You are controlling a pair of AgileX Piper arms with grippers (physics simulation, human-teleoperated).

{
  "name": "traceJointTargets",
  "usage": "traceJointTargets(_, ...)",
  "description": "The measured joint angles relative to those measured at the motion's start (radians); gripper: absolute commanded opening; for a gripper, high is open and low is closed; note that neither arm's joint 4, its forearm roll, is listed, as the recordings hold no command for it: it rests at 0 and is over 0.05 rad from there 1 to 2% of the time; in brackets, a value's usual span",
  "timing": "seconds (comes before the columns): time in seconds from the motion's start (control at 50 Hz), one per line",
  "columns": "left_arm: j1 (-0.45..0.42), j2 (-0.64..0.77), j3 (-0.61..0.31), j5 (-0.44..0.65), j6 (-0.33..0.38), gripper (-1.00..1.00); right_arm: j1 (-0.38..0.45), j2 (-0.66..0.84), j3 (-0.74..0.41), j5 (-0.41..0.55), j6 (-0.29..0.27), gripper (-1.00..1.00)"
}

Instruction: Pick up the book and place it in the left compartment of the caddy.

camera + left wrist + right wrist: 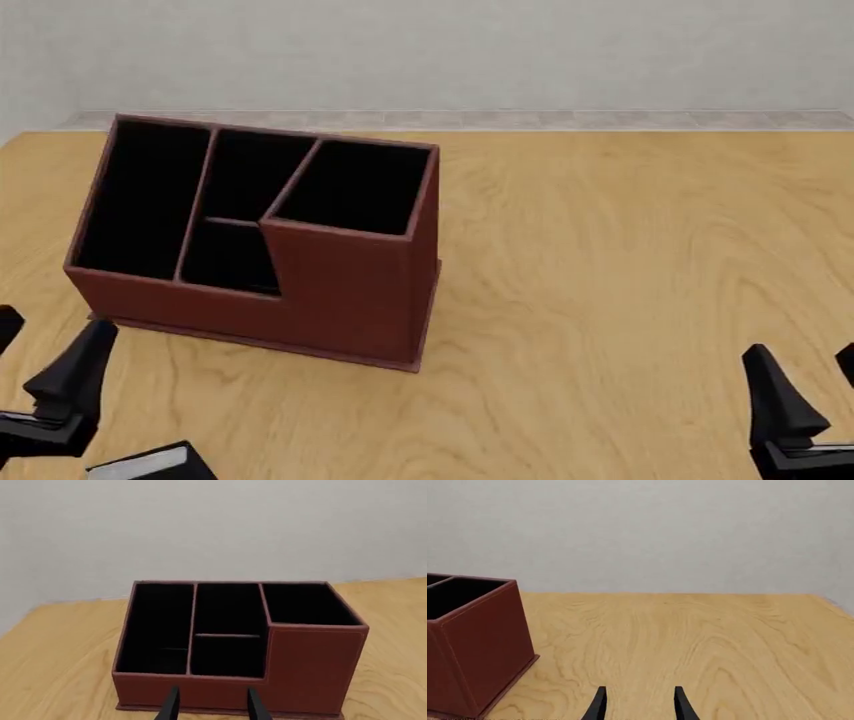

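Observation:
The reddish-brown caddy point(354, 290) stands on the wooden table at the left, turned a little. Its left compartment point(140, 200) is a long black slot that looks empty. The small black book point(158, 466) with white page edges lies at the bottom edge of the front view, nearer than the caddy and partly cut off. My left gripper point(54, 328) is open and empty, just left of the book and short of the caddy. In the left wrist view the gripper point(213, 694) faces the caddy point(313, 665) below its middle compartment. My right gripper point(805, 355) is open and empty at the near right.
The right wrist view shows my right gripper point(639, 695) over bare wood point(694, 640), with the caddy's tall end point(474, 640) off to one side. A pale wall point(467, 50) stands behind the table's far edge.

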Motion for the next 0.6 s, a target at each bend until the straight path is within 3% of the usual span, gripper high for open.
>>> traceJointTargets(0.6,-0.215,0.201,-0.259,0.19,0.099,1.0,0.004,0.04,0.001,-0.022,0.005,1.0)
